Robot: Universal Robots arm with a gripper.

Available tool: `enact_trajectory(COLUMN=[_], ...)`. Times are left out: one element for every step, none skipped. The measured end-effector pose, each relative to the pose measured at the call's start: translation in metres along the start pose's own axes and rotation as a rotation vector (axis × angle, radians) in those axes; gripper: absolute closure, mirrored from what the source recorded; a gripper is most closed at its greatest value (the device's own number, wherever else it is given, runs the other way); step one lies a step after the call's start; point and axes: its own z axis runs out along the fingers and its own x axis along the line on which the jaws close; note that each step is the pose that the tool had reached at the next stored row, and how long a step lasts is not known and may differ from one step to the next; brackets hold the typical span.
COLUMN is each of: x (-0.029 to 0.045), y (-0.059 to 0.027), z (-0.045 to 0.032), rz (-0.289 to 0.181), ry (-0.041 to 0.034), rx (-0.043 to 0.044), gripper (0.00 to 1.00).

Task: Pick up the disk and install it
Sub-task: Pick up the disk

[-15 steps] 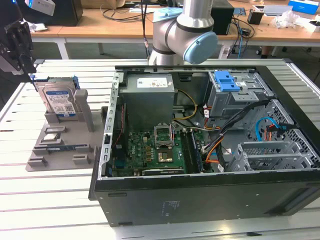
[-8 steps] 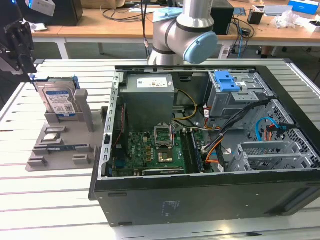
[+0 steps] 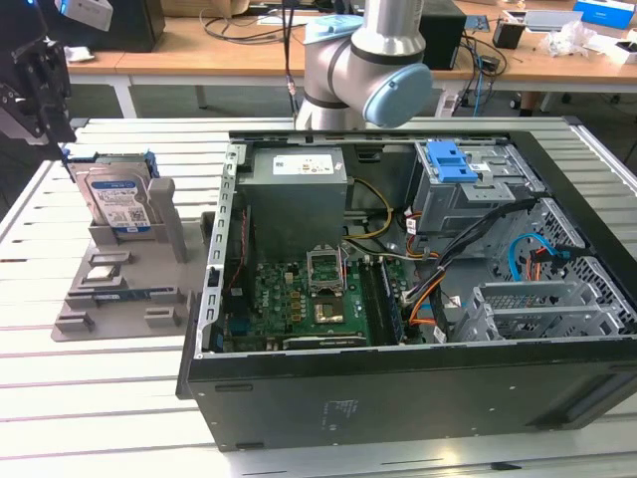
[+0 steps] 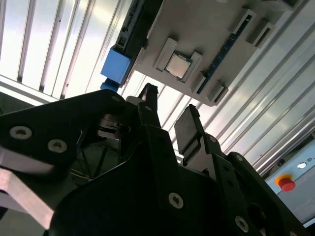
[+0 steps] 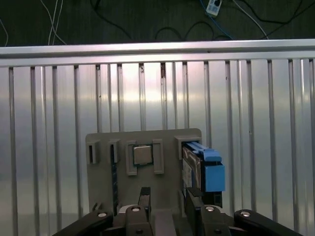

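Upper left of the exterior view, we've got the gripper (image 3: 48,105) hanging above and a bit left of the disk (image 3: 116,202). In the first wrist view its fingers (image 5: 144,195) sit apart with nothing between them. The disk stands on edge in a grey holder tray (image 3: 119,311) on the slatted worktop (image 3: 60,398). Right of that is the open computer case (image 3: 398,378), with a blue latch (image 3: 448,159) on its drive cage.
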Motion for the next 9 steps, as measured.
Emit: enact_trajectory(x=[-0.0021, -0.0034, -0.0044, -0.0052, -0.0059, -0.0067, -0.0073, -0.0083, -0.0088], y=[0.0000, 0.0001, 0.0001, 0.0001, 0.0002, 0.0002, 0.0002, 0.0002, 0.0002], z=[0.0001, 0.0003, 0.0003, 0.0004, 0.0005, 0.0006, 0.0007, 0.0008, 0.0009], rz=[0.000, 0.000, 0.000, 0.000, 0.000, 0.000, 0.000, 0.000, 0.000], ry=[0.0000, 0.0000, 0.0000, 0.0000, 0.0000, 0.0000, 0.0000, 0.0000, 0.0000], rx=[0.0000, 0.0001, 0.0000, 0.0000, 0.0000, 0.0000, 0.0000, 0.0001, 0.0000], gripper=[0.58, 0.58, 0.58, 0.58, 0.58, 0.58, 0.58, 0.58, 0.58])
